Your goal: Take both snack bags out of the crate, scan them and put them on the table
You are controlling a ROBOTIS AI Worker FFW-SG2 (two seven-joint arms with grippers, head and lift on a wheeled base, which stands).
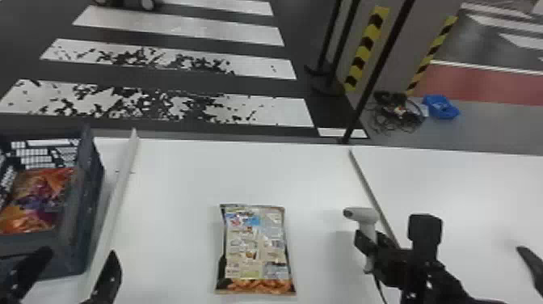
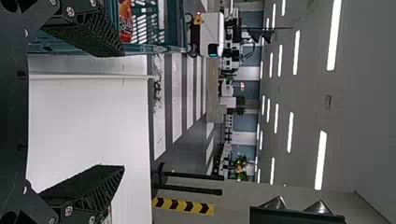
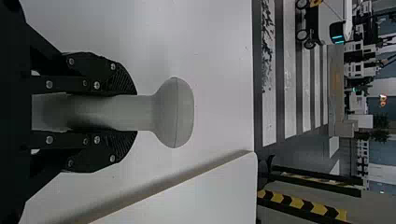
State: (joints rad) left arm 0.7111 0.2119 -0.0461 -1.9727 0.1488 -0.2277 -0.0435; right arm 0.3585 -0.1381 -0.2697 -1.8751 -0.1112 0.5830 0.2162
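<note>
the pale, flat plastic snack bag with a printed back point(image 1: 254, 246) lies face down on the smooth white table point(image 1: 182, 174), at the lower middle of the frame, its lower end near the bottom edge. white tabletop gives it room on both sides and up to the far edge of the table.

to its right, the light grey handheld scanner with a rounded head point(image 1: 365, 216) stands upright at the lower right, head turned toward the left of the frame. the right gripper point(image 1: 373, 239) is clenched on its handle, a black finger against each side. a long thin raised edge point(image 1: 369, 186) runs just beside them, slanting up to the table's far edge.

on the left, a long white strip point(image 1: 121, 182) separates the bag's stretch of table from the dark blue-grey slatted plastic crate point(image 1: 92, 194) at the left edge. inside the crate lies the shiny orange and purple snack bag point(image 1: 36, 198). the left gripper point(image 1: 80, 252) is at the lower left, released, its fingers wide apart: one by the crate's near wall, the other over the white strip.
</note>
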